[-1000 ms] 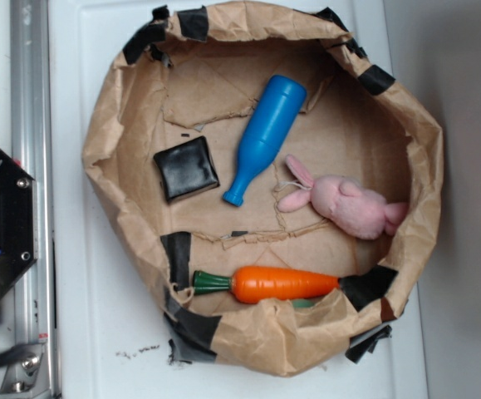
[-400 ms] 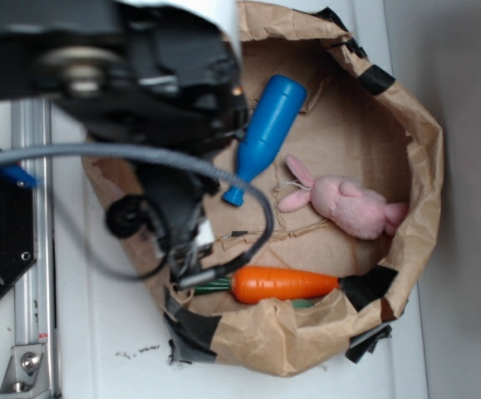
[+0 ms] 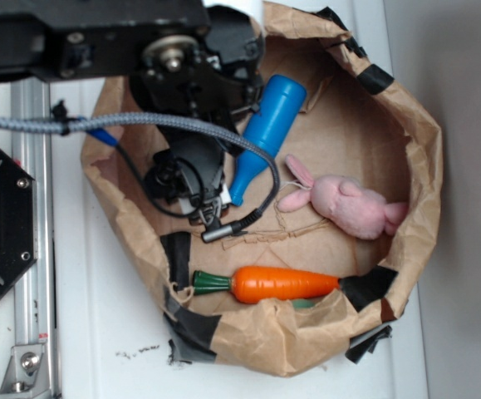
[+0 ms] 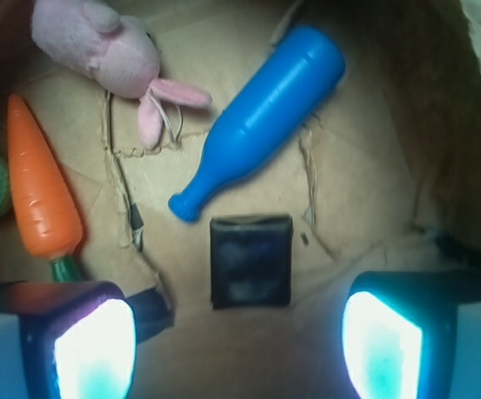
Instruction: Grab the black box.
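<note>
Though poised over the bag (image 3: 406, 125), not yet grasping: end effector (image 4: 238, 337) spread wide, empty. Box (image 4: 250, 261) flat on bag floor between fingers, at 6 o'clock of bottle (image 4: 261, 119). Descent, closing left.

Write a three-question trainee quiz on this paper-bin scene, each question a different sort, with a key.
1. True or false: in the wrist view, the small glossy black square box lies on the bin floor between the two lit fingertips of the hand, untouched.
2. Multiple choice: which end of the blue plastic bottle points toward the black box? A) its narrow neck B) its wide base C) neither, it stands upright
3. Fill in: in the wrist view, the orange toy carrot lies just below the pink plush ____.

Key: 1 true; 2 A; 3 bunny.
</note>
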`<state>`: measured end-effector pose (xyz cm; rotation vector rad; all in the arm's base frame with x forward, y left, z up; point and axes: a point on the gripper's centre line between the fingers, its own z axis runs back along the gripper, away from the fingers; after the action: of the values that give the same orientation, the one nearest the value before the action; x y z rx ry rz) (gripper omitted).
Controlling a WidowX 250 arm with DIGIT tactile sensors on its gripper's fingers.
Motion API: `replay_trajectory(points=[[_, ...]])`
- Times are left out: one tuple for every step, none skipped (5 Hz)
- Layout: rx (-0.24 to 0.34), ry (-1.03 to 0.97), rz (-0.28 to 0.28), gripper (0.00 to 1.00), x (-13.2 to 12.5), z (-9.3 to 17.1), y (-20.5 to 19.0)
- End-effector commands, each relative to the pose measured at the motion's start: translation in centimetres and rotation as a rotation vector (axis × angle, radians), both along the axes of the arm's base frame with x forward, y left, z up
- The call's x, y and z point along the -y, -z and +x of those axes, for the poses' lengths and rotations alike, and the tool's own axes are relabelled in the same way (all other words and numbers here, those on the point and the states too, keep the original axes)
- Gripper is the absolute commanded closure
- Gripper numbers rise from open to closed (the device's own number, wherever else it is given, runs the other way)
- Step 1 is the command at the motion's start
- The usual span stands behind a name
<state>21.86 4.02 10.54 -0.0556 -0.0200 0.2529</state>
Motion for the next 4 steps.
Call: replay_trajectory(points=[[0.033, -0.017, 0.008, 0.00, -0.9, 0.2, -0.5], [0.033, -0.017, 0.008, 0.00, -0.9, 0.2, -0.5], [0.033, -0.017, 0.008, 0.00, -0.9, 0.2, -0.5], [-0.020, 0.032, -0.103, 0.00, -0.1, -0.1, 3.2]])
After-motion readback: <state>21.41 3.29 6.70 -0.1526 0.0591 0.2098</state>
